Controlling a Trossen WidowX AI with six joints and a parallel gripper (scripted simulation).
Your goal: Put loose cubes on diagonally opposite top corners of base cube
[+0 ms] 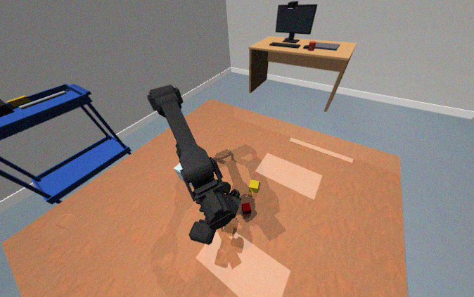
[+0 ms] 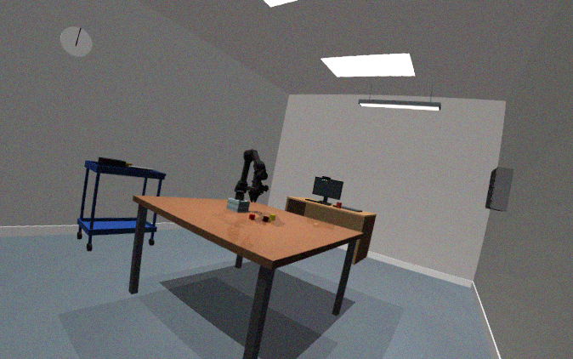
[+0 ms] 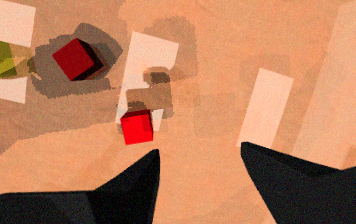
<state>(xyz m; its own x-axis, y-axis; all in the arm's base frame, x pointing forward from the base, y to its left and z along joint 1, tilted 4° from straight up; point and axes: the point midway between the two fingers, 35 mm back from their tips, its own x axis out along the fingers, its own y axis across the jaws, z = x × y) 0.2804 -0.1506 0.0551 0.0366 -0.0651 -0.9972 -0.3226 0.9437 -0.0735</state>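
A yellow cube [image 1: 254, 186] [image 2: 272, 217] [image 3: 6, 61] sits on the table, cut off at the left edge of the wrist view. A shaded dark red cube [image 1: 246, 208] [image 2: 265, 219] [image 3: 74, 60] lies near it. A bright red cube [image 2: 252, 217] [image 3: 137, 128] lies apart from both; in the top view the arm hides it. No cube rests on another. My gripper [image 2: 253, 200] [image 3: 200, 152] is open and empty, above the table and pointing down. In the wrist view the bright red cube lies just beyond and left of the left fingertip. In the top view the fingers are hidden.
The arm stands on a pale block [image 1: 178, 170] [image 2: 237, 205] on the wooden table [image 1: 334, 239] [image 2: 204, 217]. A blue trolley [image 1: 84, 165] [image 2: 116, 226] and a desk [image 1: 302, 53] [image 2: 361, 219] with a monitor stand away from the table. Arm shadows and light patches cross the tabletop.
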